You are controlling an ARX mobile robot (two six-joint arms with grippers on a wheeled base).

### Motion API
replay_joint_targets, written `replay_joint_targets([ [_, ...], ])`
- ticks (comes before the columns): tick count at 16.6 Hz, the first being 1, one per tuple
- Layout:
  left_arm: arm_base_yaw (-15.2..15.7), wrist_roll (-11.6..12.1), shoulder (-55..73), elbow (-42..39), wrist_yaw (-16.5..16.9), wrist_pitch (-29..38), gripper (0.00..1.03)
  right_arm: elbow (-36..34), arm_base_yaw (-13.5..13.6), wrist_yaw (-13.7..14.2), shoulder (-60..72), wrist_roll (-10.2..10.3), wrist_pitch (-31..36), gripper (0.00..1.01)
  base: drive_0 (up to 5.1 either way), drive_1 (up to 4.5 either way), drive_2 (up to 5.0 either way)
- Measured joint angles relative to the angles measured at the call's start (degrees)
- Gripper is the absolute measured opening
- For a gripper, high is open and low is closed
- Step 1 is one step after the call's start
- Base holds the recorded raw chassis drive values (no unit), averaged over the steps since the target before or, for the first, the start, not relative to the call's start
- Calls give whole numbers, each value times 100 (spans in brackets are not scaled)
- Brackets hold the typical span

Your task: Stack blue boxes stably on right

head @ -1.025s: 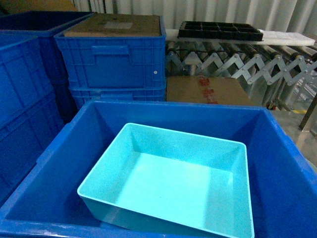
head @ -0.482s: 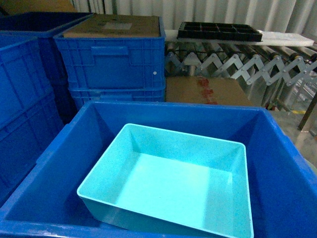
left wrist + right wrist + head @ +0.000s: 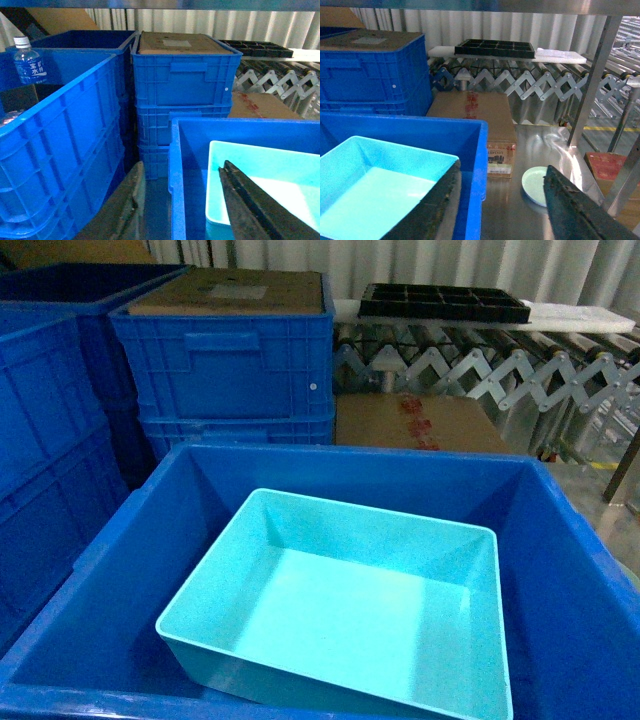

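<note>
**No movement at the bin: tub sat untouched, both grippers partly open**

Across the last second nothing shifted in the head view. The pale turquoise tub (image 3: 345,615) lay exactly where it had been, inside the big dark blue bin (image 3: 110,570), skewed so its near-left corner pointed toward 7 o'clock and its far-right corner toward 1 o'clock. It was empty, and no second tub of that colour showed in any view.

Neither arm entered the head view. From the left wrist camera, the left gripper (image 3: 192,210) hung with its fingers partly open, one finger outside the bin's left wall, the other over the tub's near-left corner. Nothing was between them. The right gripper (image 3: 502,210) was likewise partly open and empty, its left finger over the tub's right edge and the bin wall, its right finger out over the metal floor (image 3: 540,150), where a small white dish (image 3: 537,185) lay at about 5 o'clock from the cardboard carton (image 3: 480,117).

The stillness suggested that the stacking had not begun: no grasp was made and the tub was not lifted. The straddling fingers read as a set-up to close on the bin's side walls, though the right-hand destination stayed unclear from these views.
</note>
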Motion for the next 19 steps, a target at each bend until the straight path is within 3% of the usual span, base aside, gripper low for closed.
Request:
replay_joint_targets([
  [4, 0, 0, 0, 0, 0, 2, 93, 0, 0, 0, 0, 0, 0, 94, 0, 0, 0],
  [5, 0, 2, 0, 2, 0, 0, 99, 0, 0, 0, 0, 2, 0, 100, 0, 0, 0],
  [19, 0, 2, 0, 0, 0, 2, 98, 0, 0, 0, 0, 0, 0, 98, 0, 0, 0],
])
